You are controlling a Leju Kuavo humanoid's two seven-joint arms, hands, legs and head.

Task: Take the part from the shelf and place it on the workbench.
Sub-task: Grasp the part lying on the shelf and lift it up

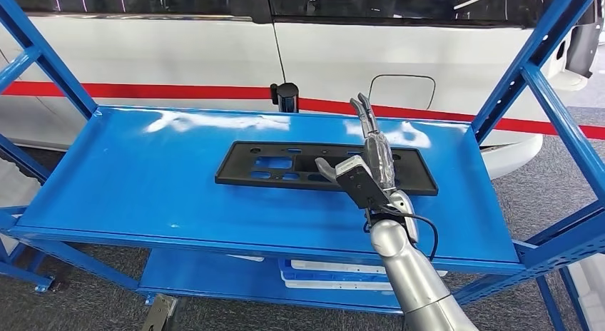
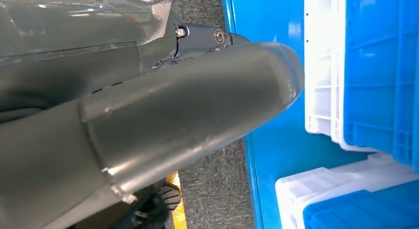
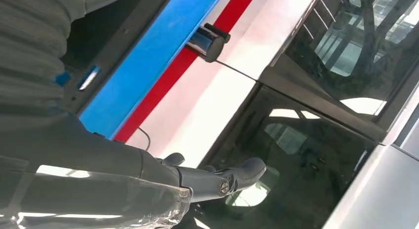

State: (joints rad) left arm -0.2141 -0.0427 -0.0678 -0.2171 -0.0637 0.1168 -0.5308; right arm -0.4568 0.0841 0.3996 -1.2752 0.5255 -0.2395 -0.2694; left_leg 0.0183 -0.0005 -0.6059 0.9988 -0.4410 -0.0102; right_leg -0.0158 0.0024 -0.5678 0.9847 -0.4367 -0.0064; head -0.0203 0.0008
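Robot hand [image 3: 148,174] empty, fingers extended beside white car [image 3: 232,81]

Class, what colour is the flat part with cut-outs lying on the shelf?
The part is black, lying on the bright blue shelf; the head view shows it best.

Right hand [image 1: 367,170] outstretched, fingers [image 1: 362,110] straight

In front of me stands a blue metal shelf [image 1: 143,195] with slanted blue struts at its sides. On its glossy top level lies one thing, a flat black part [image 1: 285,167], long and rectangular with several cut-outs, set near the middle and a little toward the right. On the lower level [image 1: 207,274] rest white and blue trays [image 1: 335,274], seen past the top level's front edge. The shelf stands on grey carpeted floor [image 1: 85,295].
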